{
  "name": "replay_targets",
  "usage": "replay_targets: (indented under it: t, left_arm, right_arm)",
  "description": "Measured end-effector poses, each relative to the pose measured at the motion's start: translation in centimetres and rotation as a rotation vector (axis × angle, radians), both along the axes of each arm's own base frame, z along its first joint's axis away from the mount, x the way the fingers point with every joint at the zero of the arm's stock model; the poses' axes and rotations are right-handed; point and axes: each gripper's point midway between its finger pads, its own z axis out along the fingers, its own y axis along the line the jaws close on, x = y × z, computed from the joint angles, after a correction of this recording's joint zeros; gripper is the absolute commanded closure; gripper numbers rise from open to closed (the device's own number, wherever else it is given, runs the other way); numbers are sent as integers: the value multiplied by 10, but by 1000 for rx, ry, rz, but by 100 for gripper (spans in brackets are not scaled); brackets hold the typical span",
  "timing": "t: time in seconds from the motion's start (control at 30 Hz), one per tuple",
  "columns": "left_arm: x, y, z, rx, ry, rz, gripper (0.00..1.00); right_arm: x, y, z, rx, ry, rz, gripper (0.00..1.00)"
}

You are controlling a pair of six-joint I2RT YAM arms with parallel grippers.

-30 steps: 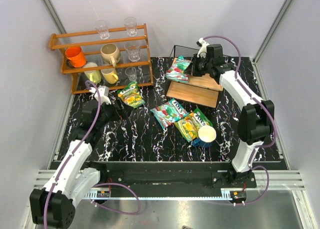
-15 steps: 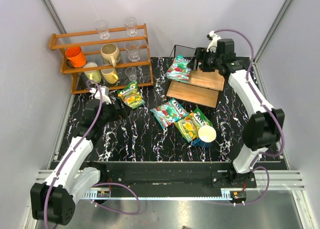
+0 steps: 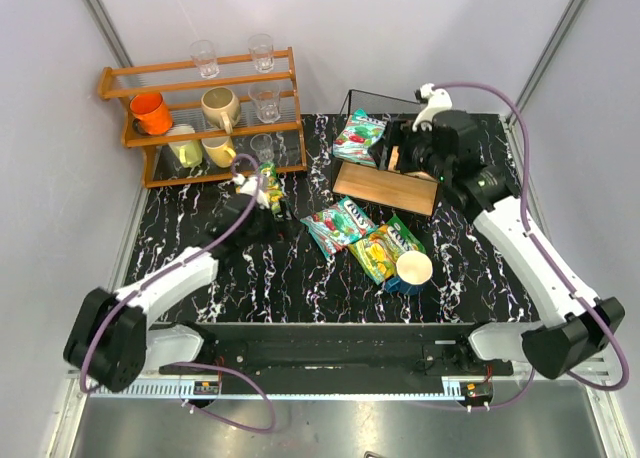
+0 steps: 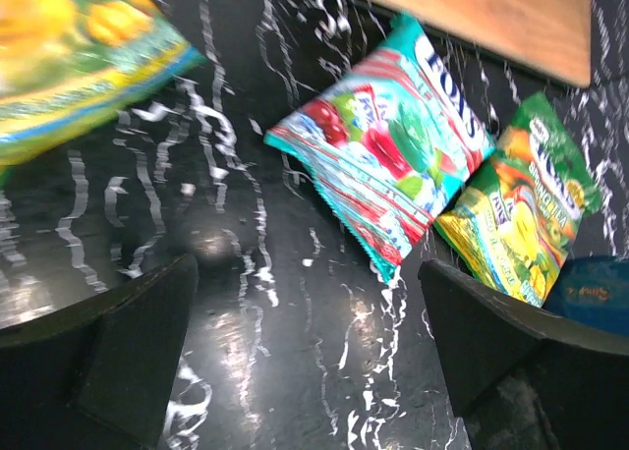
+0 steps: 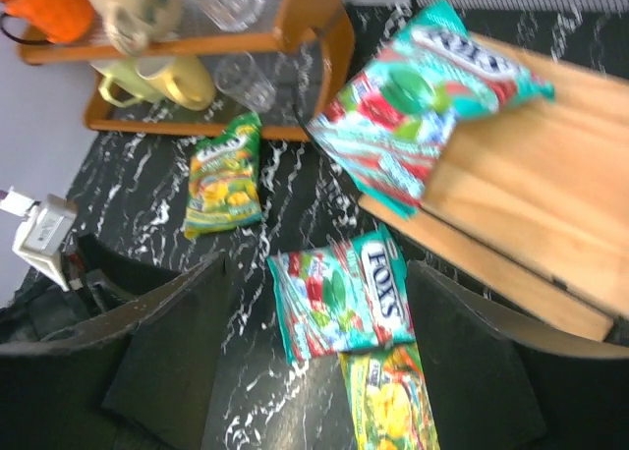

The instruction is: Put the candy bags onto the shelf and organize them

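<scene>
One teal-green candy bag [image 3: 358, 138] [image 5: 423, 96] lies on the left end of the shelf [image 3: 385, 186] [image 5: 531, 195], overhanging its edge. My right gripper [image 3: 388, 150] [image 5: 316, 268] hangs open and empty just right of it. On the table lie a second teal bag [image 3: 338, 223] [image 4: 383, 145] [image 5: 339, 293] and a yellow-green bag [image 3: 385, 248] [image 4: 521, 214] overlapping it. Another yellow-green bag [image 3: 268, 178] [image 4: 69, 57] [image 5: 224, 175] lies near the mug rack. My left gripper [image 3: 268, 200] [image 4: 305, 273] is open right beside it, with only bare table between its fingers.
An orange-brown rack [image 3: 200, 113] [image 5: 197, 37] with mugs and glasses stands at the back left. A white-and-blue cup [image 3: 412, 270] [image 4: 590, 288] stands at the yellow-green bag's near corner. Grey walls close in both sides.
My right gripper has opened, left the teal bag on the shelf and drawn back to the right. My left arm has swung right and forward past the yellow-green bag by the mug rack.
</scene>
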Motion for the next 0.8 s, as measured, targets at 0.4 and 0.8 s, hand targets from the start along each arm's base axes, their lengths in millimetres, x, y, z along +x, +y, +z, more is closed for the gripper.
replay_targets:
  t: [0.4, 0.8]
  left_arm:
    - [35, -51, -52, 53, 91, 3, 1]
    - [85, -61, -24, 198, -57, -55, 1]
  right_arm:
    - [-50, -40, -13, 33, 59, -107, 21]
    - [-89, -59, -15, 48, 39, -111, 21]
